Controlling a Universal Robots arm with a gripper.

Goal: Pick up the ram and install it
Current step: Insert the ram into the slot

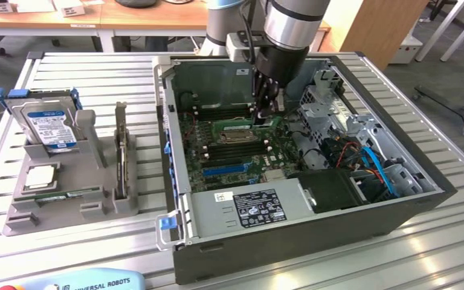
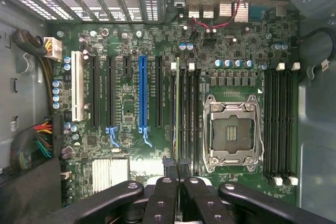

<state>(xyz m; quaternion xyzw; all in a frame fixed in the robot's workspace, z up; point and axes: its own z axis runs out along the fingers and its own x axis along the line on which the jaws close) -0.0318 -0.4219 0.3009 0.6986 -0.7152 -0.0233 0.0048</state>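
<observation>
Gripper [image 1: 266,113] is down inside the case [image 1: 215,254], upper middle of the exterior frame; fingers pinched narrow on the ram [image 1: 269,122]; in the wrist view the stick runs edge-on along the slots just beside the CPU socket [image 2: 232,132]; can't tell if it's seated; tray [image 1: 22,220] sits far left.
</observation>
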